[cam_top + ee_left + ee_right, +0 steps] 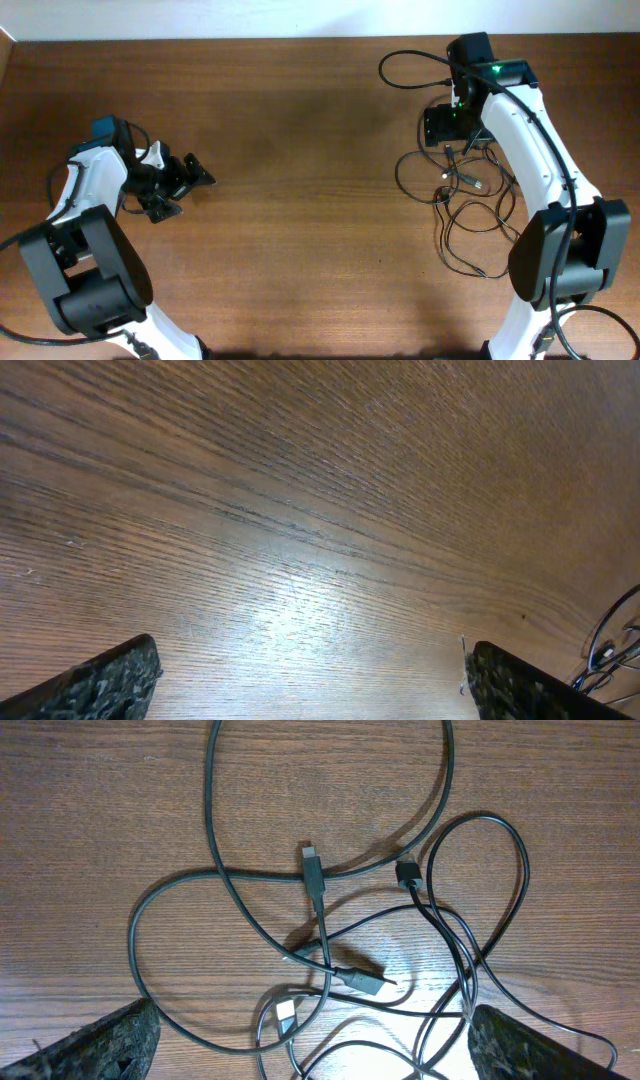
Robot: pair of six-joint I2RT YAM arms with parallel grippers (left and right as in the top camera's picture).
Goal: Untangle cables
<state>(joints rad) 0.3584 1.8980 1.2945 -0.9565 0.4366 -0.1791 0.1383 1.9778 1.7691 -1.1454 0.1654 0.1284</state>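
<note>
Now the right pincer (320, 1048) (spread wide, gripping nothing) hangs above the cables (314, 885).

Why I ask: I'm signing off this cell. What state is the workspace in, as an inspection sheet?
Surface: wooden table, bare grain, some glare.
Job's things: cables, thin black, lying tangled in crossing loops on the right side; plugs lie loose among them.
Clutter: nothing seen.
Grippers: left gripper open over bare wood, empty; right gripper open above the tangle, empty.
Cables: an arm lead loops out beside the right wrist, apart from the tangle.
Surroundings: a pale strip beyond the table's far edge; otherwise nothing seen.
</note>
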